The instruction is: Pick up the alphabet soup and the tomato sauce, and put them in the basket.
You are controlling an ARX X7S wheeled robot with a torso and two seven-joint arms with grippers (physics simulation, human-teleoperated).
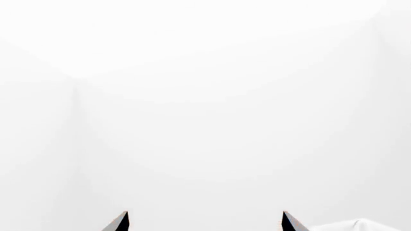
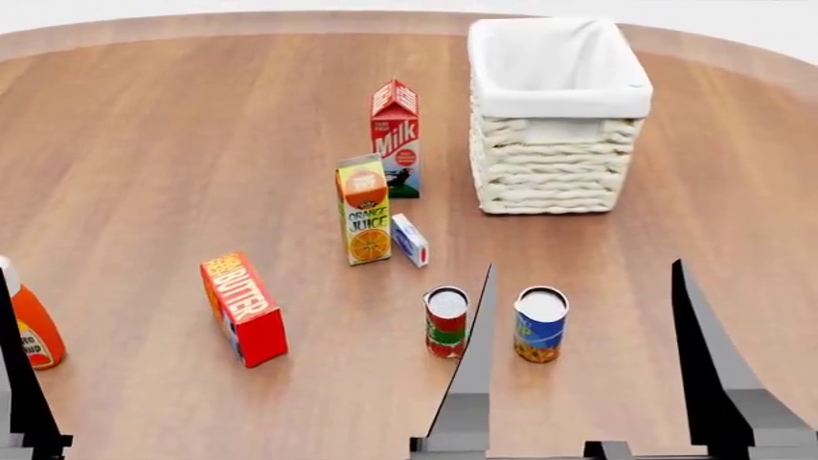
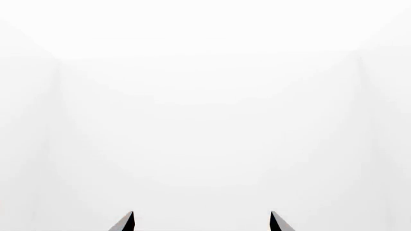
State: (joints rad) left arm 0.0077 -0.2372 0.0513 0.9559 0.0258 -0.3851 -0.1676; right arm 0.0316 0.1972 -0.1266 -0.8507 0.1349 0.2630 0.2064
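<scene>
Both cans stand upright on the table (image 2: 153, 134), untouched, side by side but apart: the alphabet soup (image 2: 541, 325) with its blue label, and the tomato sauce (image 2: 446, 322) just beside it, toward the robot's left. The basket (image 2: 557, 115) sits well behind them, nothing visible inside its white liner.

The right gripper (image 2: 581, 287) has its two dark fingers spread wide, holding nothing, with the soup can showing between them in the head view. Its wrist camera sees only blank white past the fingertips, so it points nowhere near the table. The left gripper (image 1: 205, 221) is parted and empty in its own wrist view too; in the head view only one finger shows at the edge.

The risk I see is how close the cans are. A finger coming down between them could knock the tomato sauce over and send it rolling. The small box (image 2: 409, 240) and the orange juice carton (image 2: 363, 210) behind leave little slack either.
</scene>
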